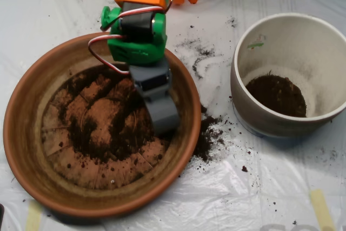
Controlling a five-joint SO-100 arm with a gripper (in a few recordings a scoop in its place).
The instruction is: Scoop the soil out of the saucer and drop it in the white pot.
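Grey gripper [162, 118] dips into the saucer [21, 133]; its opening can't be judged. Loose, crumbly soil [108, 139] lies thin just left of it, best scraped together. White pot [324, 41] sits right.

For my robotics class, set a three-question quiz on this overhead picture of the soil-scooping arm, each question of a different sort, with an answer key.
1. True or false: the scoop is over the saucer.
2. Multiple choice: where does spilled soil lie on the sheeting? A) left of the saucer. B) between the saucer and the white pot. C) right of the pot.
3. Short answer: what already lies at the bottom of the white pot?

Key
1. True; it is down inside the dish, at the right part of its floor.
2. B, just outside the saucer's right rim.
3. A dark patch of soil, with pale pot floor around it.
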